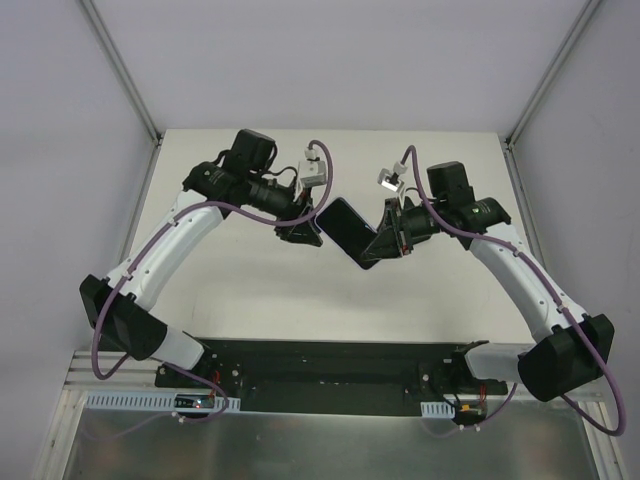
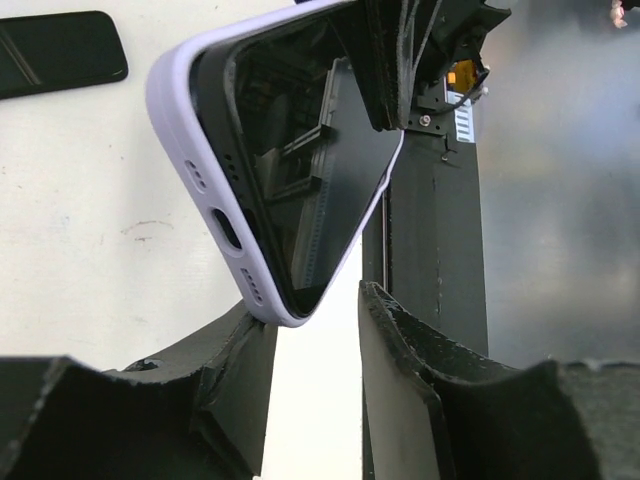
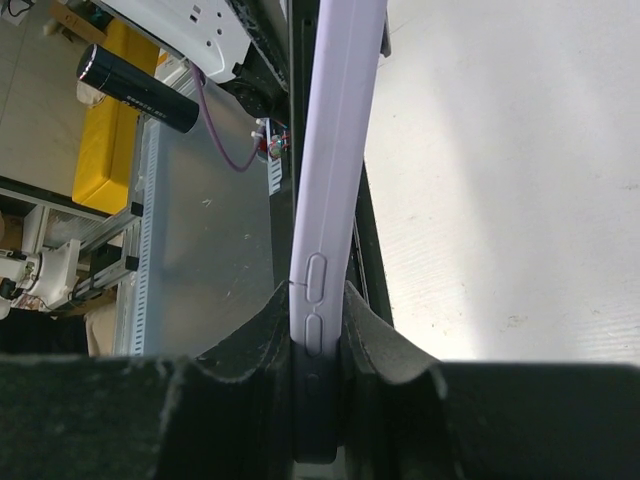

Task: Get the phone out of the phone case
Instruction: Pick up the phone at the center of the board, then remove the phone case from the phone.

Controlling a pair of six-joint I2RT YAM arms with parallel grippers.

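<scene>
A phone (image 1: 350,230) with a dark screen (image 2: 300,170) sits in a lilac phone case (image 2: 180,130) and is held in the air, tilted, between the two arms. My right gripper (image 1: 385,238) is shut on the case's long edge (image 3: 335,150), its fingers pressed on both faces beside the side buttons (image 3: 318,300). My left gripper (image 1: 305,228) is at the opposite end. Its jaws (image 2: 318,310) stand apart. The case's bottom corner, by the charging port, touches the tip of the left finger (image 2: 250,345), and a gap stays to the other finger (image 2: 400,340).
A dark flat slab (image 2: 60,50) lies on the white table under the right arm. The black base rail (image 1: 330,375) and a metal plate (image 1: 300,440) run along the near edge. Frame posts (image 1: 120,70) rise at the back corners.
</scene>
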